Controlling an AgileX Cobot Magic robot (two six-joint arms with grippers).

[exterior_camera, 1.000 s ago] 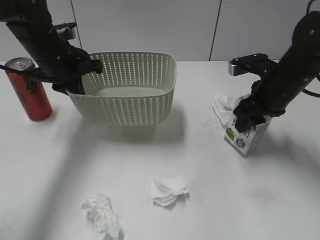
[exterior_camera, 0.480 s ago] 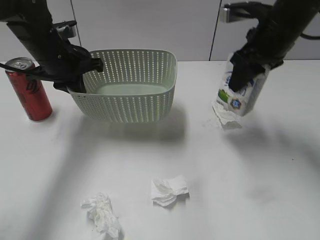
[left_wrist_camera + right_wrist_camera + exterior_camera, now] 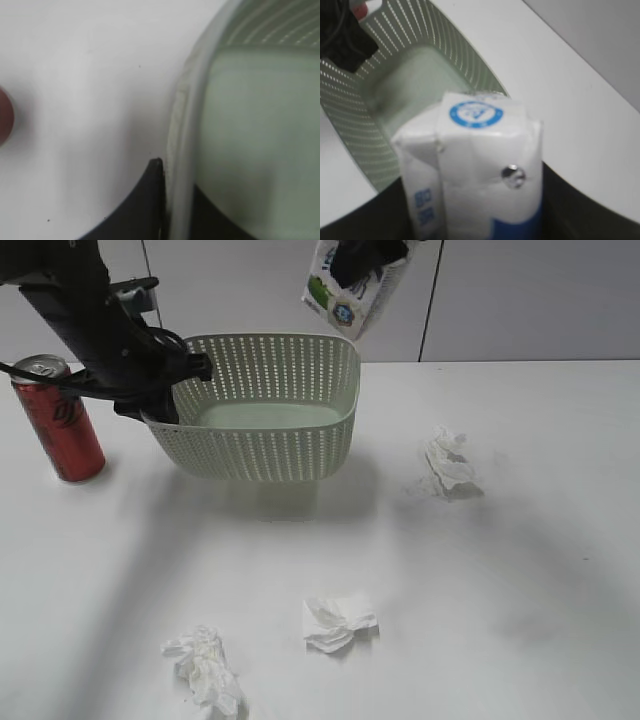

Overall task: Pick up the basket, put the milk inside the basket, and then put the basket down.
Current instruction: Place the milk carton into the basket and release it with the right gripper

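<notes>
Overhead, milk (image 3: 345, 285) clamped between right fingers (image 3: 352, 262), above basket (image 3: 262, 410).

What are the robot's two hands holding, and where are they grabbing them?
The left end effector pinches the pale green plastic lattice basket by its left rim. The right end effector grips the small white-and-blue milk carton near its upper part.

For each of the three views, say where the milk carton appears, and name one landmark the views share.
Exterior view: milk carton at top centre, held above the basket's right rim.
Left wrist view: not in it.
Right wrist view: milk carton fills the lower centre, held by the right gripper.
Shared landmark: the pale green basket, in all three views.
</notes>
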